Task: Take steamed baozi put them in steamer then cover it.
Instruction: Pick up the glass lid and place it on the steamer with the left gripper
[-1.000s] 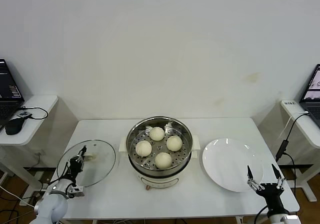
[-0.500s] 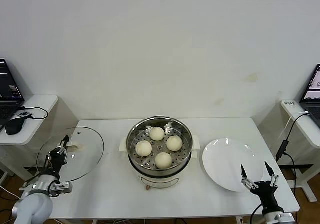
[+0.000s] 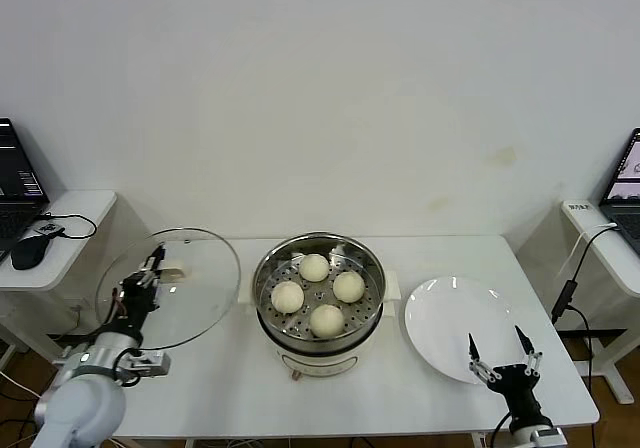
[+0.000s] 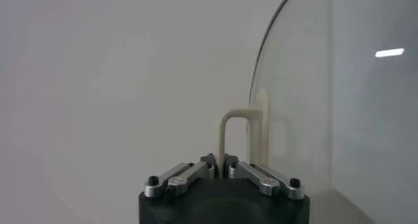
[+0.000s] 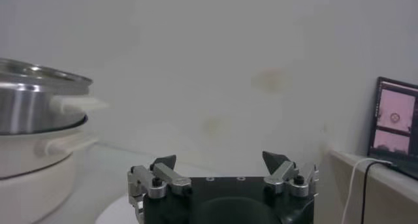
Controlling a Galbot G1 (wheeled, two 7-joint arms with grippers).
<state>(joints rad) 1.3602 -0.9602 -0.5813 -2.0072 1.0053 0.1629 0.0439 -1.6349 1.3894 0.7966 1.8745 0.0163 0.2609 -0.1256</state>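
Several cream-white steamed baozi (image 3: 314, 267) sit on the perforated tray inside the shiny steel steamer (image 3: 318, 343) at the table's middle. My left gripper (image 3: 152, 273) is shut on the cream handle (image 4: 236, 128) of the round glass lid (image 3: 200, 288). It holds the lid tilted in the air, left of the steamer. In the left wrist view the lid (image 4: 339, 95) stands on edge beyond my left gripper (image 4: 219, 163). My right gripper (image 3: 495, 351) stands open at the near edge of the white plate. In its own wrist view my right gripper (image 5: 219, 163) has nothing between its fingers.
A flat white plate (image 3: 455, 318) lies to the right of the steamer. The steamer's side handle (image 5: 78, 103) shows in the right wrist view. Side desks with laptops (image 3: 15, 183) flank the white table (image 3: 230, 388). A mouse (image 3: 30, 251) lies on the left desk.
My left gripper has lifted the glass lid off the table, swung it out to the left, then brought it up and right toward the steamer. My right gripper has drifted slightly left and nearer, still open.
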